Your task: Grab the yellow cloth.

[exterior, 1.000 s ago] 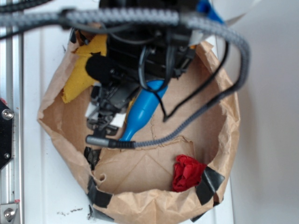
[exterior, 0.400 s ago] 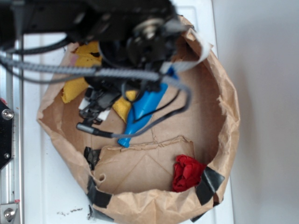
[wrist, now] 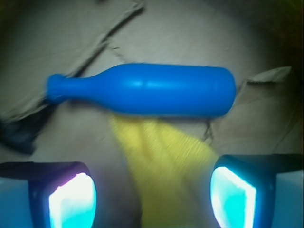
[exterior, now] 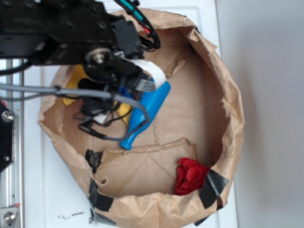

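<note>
Since the arm shifted left, the claw [wrist: 152,194] gapes empty astride the yellow cloth [wrist: 161,166].

You're looking at a yellow cloth [wrist: 161,161] of soft, matt fabric with a ribbed, fuzzy weave, lying beside a blue bottle [wrist: 147,90] of smooth, slightly glossy plastic. The bag [exterior: 228,118] around them is crumpled matt brown paper, patched with shiny black tape [exterior: 212,186]. The red wad [exterior: 190,175] looks like soft cloth
</note>
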Tool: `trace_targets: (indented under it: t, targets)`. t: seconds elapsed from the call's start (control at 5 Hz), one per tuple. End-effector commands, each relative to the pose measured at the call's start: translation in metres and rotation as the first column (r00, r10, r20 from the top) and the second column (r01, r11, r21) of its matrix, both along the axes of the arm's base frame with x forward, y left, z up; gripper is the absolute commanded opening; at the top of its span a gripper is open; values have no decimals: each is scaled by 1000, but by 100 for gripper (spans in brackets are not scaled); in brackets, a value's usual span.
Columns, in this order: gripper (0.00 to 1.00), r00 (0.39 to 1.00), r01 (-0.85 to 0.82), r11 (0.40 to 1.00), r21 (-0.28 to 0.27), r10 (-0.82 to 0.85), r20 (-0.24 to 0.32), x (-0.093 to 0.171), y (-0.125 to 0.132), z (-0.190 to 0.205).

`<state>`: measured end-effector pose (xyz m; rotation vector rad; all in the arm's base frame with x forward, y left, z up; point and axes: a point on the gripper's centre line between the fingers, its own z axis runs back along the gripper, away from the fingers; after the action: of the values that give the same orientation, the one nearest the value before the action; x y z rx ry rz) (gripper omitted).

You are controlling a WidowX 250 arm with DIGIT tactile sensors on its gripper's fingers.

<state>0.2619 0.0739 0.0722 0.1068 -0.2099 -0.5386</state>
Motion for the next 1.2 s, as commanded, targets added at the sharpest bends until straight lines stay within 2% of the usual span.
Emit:
trace_targets:
  t: [0.0, 0.2, 0.4, 0.6, 1.0]
  targets:
    - [100, 1000, 21, 993, 113, -23, 20, 21, 11, -30]
    - [100, 999, 23, 987, 158, -27, 25, 19, 13, -39]
    - [0, 999, -14, 985, 173, 8, 35, -13, 4, -39]
    - [0, 999, -5, 989, 150, -3, 53, -31, -5, -26]
    - [0, 999, -4, 994, 112, -2, 51, -60, -18, -6]
